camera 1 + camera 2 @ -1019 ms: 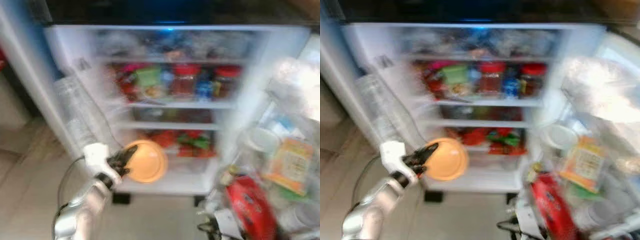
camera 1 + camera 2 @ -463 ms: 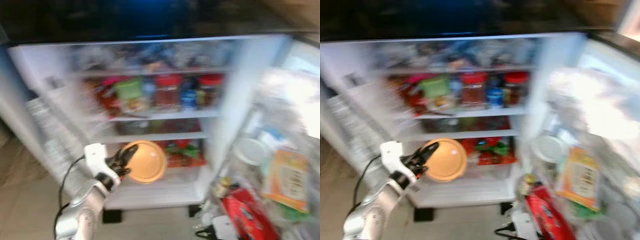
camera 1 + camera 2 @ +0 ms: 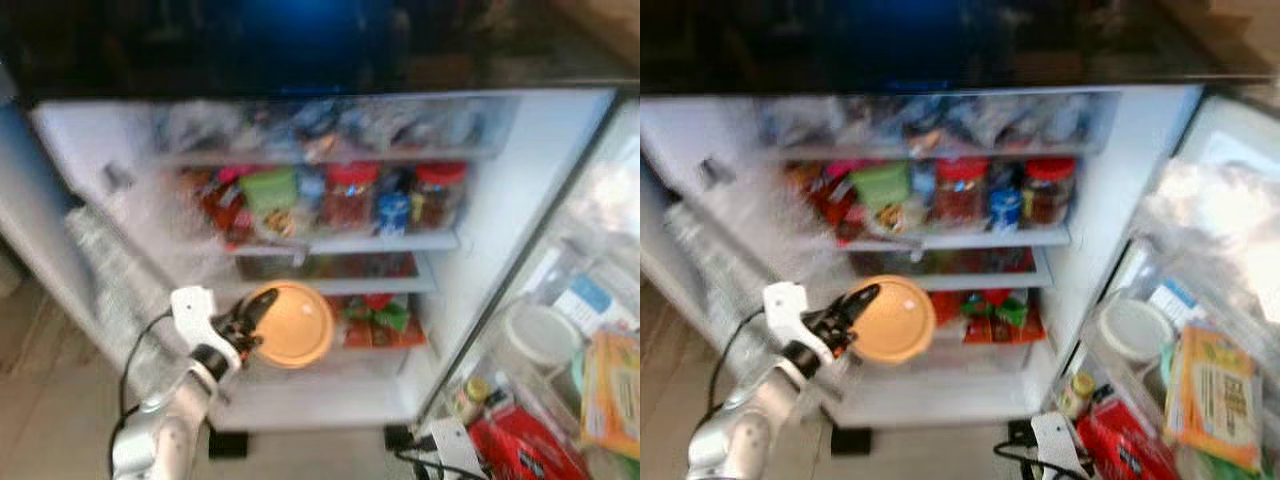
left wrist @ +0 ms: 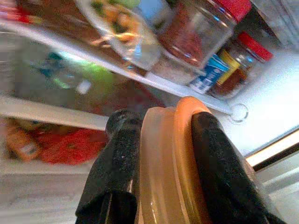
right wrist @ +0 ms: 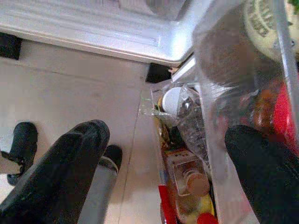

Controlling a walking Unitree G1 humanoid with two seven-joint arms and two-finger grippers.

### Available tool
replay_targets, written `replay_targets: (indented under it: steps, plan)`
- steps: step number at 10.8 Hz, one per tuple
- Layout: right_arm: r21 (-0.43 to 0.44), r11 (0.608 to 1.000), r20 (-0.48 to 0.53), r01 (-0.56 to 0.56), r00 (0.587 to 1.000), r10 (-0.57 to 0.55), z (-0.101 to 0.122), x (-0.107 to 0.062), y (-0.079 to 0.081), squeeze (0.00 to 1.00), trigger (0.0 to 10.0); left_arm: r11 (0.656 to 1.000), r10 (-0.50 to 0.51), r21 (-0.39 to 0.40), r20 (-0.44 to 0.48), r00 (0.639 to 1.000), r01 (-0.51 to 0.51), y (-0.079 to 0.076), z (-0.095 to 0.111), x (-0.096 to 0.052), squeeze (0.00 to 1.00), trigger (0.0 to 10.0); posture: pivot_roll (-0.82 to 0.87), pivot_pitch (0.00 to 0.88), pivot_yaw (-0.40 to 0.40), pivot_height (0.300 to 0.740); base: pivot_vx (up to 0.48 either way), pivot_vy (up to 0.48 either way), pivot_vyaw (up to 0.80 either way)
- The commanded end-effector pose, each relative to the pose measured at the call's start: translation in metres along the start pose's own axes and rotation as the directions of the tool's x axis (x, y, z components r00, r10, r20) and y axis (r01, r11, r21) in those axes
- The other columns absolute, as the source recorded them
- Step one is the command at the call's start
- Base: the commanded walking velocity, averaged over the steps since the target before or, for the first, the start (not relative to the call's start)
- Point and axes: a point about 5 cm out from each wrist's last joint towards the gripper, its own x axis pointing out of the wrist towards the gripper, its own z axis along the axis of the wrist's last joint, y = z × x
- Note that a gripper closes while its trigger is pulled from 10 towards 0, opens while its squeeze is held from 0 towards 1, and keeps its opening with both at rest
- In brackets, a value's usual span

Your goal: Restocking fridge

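The left gripper (image 3: 250, 322) was clenched on an orange-lidded container (image 3: 293, 324), its two black fingers (image 4: 117, 163) pinching the disc by its rim so that the flat lid faced outward toward the camera and the container stood on edge rather than lying level. It was held up in front of the open fridge (image 3: 560, 200), level with the lowest compartments, and the fridge interior lay straight ahead of the jaws. That was the relation the next move seemed to turn on: the lower shelf (image 3: 330, 290) and the drawer of red and green packets (image 3: 385, 318) lay just behind and to the right of the held container, while the middle shelf, already crowded with red-lidded jars (image 3: 350, 195), sat higher and looked too full to take it. Because the container was gripped edge-on, it would probably have to be turned flat before it could rest on a shelf. The left arm was plainly the nearer one, being already at the shelves. The right gripper (image 5: 163, 154) hung low with its jaws spread apart and nothing between them, over the floor (image 5: 70, 93) beside the door bin (image 5: 243, 70) stocked with bottles and packets, well apart from the container.
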Motion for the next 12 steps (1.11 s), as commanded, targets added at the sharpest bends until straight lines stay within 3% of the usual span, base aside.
replay_targets:
  steps: [1,8,12]
  plan:
    - [0.009,1.000,-0.010,0.008,1.000,-0.008,-0.003,-0.001,-0.003,0.00,10.0,0.999,-0.032,-0.008,0.012,0.999,0.032,-0.007,0.002,0.004,0.00,10.0,0.03,0.000,-0.008,0.740,0.277,0.000,0.00]
    - [0.008,1.000,-0.008,0.003,1.000,-0.003,-0.003,-0.001,-0.003,0.00,10.0,0.999,-0.046,-0.009,-0.011,0.999,0.046,-0.007,-0.001,0.002,0.00,10.0,0.03,0.000,-0.009,0.740,0.276,0.000,0.00]
    - [0.016,1.000,0.000,-0.002,1.000,0.002,-0.003,-0.001,-0.002,0.00,10.0,0.997,-0.057,-0.059,-0.033,0.998,0.055,-0.007,-0.009,0.001,0.00,10.0,0.03,0.000,-0.011,0.740,0.000,0.000,0.00]
